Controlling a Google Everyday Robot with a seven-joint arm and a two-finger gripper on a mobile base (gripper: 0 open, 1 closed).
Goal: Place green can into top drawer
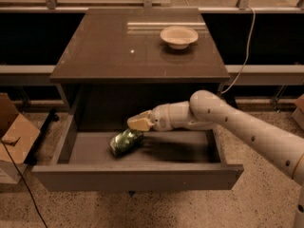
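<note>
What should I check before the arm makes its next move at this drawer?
1. Drawer open: ok. The top drawer is pulled far out.
2. Can inside: ok. The green can lies on its side on the drawer floor, left of the middle.
3. Gripper place: ok. The gripper is over the drawer, just above the can's upper end.
4. Can let go: cannot tell. Contact between gripper and can is unclear.
5. Way upward free: ok. The white bowl sits apart on the cabinet top.
</note>
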